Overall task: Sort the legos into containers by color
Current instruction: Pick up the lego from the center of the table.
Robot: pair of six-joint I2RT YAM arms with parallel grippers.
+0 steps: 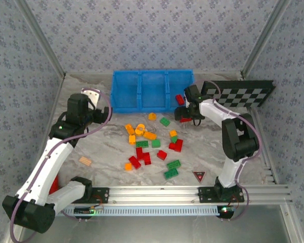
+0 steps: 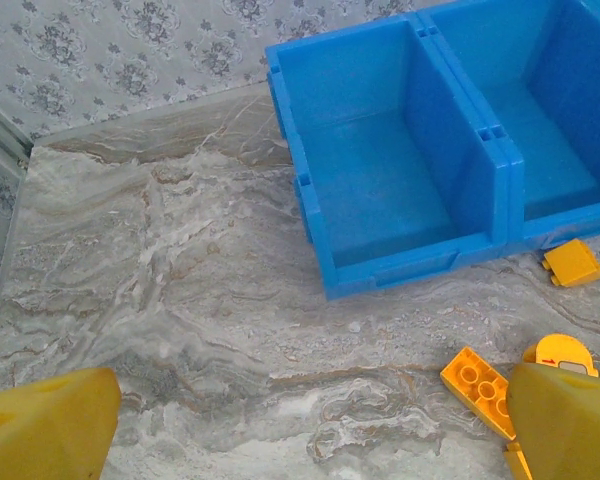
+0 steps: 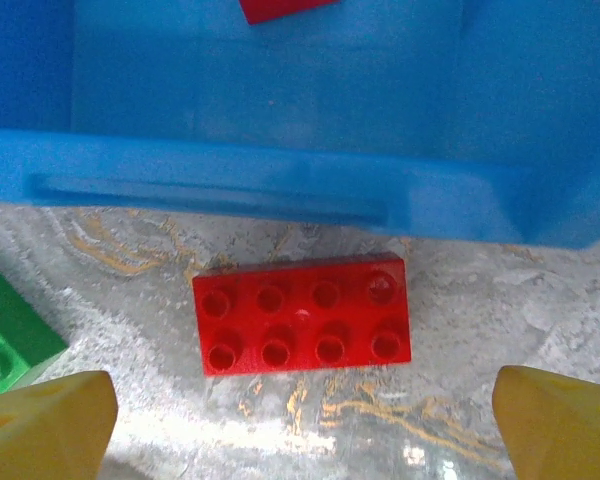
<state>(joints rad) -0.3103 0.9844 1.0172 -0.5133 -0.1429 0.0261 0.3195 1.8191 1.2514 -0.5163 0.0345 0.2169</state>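
In the right wrist view a red brick point(image 3: 302, 315) lies flat and studs up at mid-frame, on the table just short of the blue bin point(image 3: 280, 185), whose front wall crosses the frame above it. Its long axis runs left to right, along the line between the fingertips, so I judge a close would clamp it end to end unless the wrist turns. The right gripper point(image 3: 300, 425), at the lower edge, is the nearer arm; its jaws stand wide apart, holding and touching nothing. The left gripper point(image 2: 310, 430) is likewise spread and empty, beside orange bricks point(image 2: 477, 385) at lower right
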